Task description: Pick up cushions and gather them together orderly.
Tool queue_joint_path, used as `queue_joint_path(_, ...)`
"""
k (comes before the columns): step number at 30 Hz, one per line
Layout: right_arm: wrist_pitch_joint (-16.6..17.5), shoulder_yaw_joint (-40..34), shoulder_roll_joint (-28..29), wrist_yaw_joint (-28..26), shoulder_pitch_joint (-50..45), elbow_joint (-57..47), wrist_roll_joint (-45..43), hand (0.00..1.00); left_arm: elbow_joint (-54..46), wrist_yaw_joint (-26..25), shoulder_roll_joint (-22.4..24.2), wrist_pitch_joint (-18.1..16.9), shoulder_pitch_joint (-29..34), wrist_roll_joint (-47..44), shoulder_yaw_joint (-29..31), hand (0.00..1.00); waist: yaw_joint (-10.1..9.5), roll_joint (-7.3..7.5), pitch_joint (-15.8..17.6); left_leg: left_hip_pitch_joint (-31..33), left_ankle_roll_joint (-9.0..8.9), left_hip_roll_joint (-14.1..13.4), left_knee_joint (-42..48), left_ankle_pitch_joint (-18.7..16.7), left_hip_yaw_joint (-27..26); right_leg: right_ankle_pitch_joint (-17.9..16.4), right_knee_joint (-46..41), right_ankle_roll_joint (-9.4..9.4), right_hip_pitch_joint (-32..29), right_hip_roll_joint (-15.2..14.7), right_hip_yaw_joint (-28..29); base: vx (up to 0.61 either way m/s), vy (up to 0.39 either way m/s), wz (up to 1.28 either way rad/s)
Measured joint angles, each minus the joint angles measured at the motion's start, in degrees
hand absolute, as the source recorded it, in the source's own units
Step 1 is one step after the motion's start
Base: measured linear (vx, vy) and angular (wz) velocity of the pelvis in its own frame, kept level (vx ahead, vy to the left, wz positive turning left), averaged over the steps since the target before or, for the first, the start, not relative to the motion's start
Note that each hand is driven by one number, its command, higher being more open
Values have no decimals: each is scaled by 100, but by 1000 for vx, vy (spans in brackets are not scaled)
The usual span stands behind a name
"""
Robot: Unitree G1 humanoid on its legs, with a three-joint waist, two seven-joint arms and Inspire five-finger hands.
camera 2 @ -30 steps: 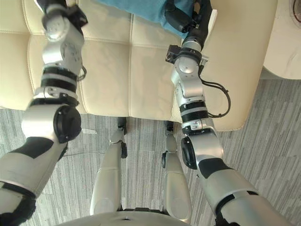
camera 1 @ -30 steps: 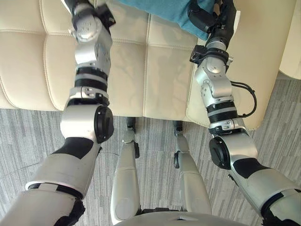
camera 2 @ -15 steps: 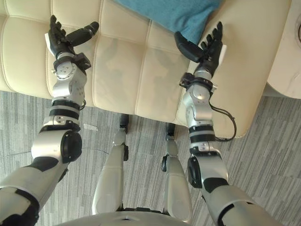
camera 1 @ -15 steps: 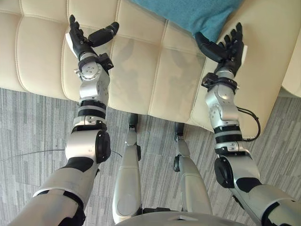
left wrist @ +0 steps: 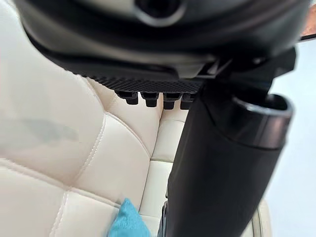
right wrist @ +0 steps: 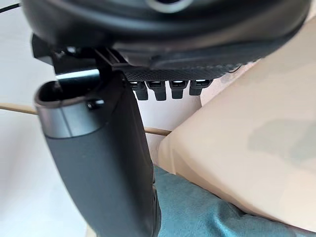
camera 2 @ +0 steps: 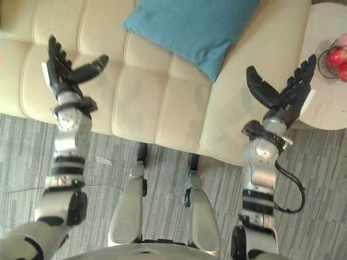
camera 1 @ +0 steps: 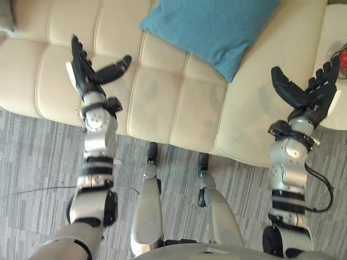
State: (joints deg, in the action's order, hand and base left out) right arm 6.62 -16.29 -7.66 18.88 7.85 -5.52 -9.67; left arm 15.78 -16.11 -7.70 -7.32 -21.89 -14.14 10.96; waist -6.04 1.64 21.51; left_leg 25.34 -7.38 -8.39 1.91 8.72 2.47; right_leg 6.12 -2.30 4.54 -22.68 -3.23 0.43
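The humanoid stood before the cream sofa (camera 1: 162, 97) with both arms raised over the seat. The left hand (camera 1: 84, 76) and the right hand (camera 1: 309, 100) each had fingers straight and thumb spread wide, and held nothing. The teal cushion (camera 1: 214, 27) lay askew on the seat toward the sofa's back, between the two hands and beyond both, touched by neither. The right hand hovered over the sofa's arm end, the left over the quilted seat panels. By the look of it, the cushion had just been let go and the hands were drawing back from it, with no cushion lifted. The next move would seem to call for both hands to keep back from the cushion, leaving it where it lies. They would then need to close on it evenly so the soft fabric neither sags nor slips. A grey shape (camera 1: 5, 16) at the sofa's far left edge may have been a second cushion, though too little of it showed to be sure.
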Motion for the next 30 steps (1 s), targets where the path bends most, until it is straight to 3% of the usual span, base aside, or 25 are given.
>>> queue_joint_path(6, -1, 560, 483, -708, -1659, 18, 901, 100, 14, 475, 929, 44, 2401, -95, -403, 100, 16, -9, -849, -667, 15, 46, -32, -259, -45, -405, -250, -16, 529, -67, -33, 160, 11, 3)
queue_joint_path(9, -9, 770, 609, -849, -2061, 244, 1289, 100, 193, 591, 997, 52, 2803, 45, -435, 100, 27, -30, -1032, -1040, 10, 33, 47, -415, -94, -508, -252, -11, 891, -64, -17, 60, 21, -5)
queue_joint_path(10, -28, 907, 616, -941, -2284, 480, 1324, 100, 427, 673, 969, 59, 2979, 273, -511, 100, 31, -45, -1250, -1181, 8, 26, 143, -560, -131, -595, -253, -16, 1058, -64, -6, 21, 21, -6)
queue_joint_path(15, -91, 1001, 705, -1081, -2665, 1152, 1426, 100, 1220, 907, 974, 118, 3193, 794, -550, 100, 88, -105, -1670, -1523, 4, 24, 195, -713, -181, -707, -240, -16, 1404, -77, 4, 42, 4, -4)
queue_joint_path(20, -134, 1078, 760, -1142, -2562, 2838, 1531, 100, 2664, 918, 964, 204, 3163, 1200, -495, 100, 179, -93, -2018, -1803, -5, 33, 56, -734, -195, -725, -102, -3, 1698, -89, -5, 44, 4, 1)
queue_joint_path(24, -135, 1073, 767, -1138, -2414, 3967, 1543, 100, 3213, 910, 837, 257, 3018, 1361, -475, 100, 185, -129, -2130, -1939, -5, 42, -46, -733, -214, -721, -29, 0, 1824, -96, 3, 18, 8, -1)
queue_joint_path(30, -100, 897, 808, -1129, -2105, 4443, 1633, 100, 3727, 899, 683, 264, 2878, 1716, -310, 100, 204, -75, -2157, -2140, 0, 42, -62, -756, -395, -667, 8, 49, 1937, -97, 179, -3, 21, -13)
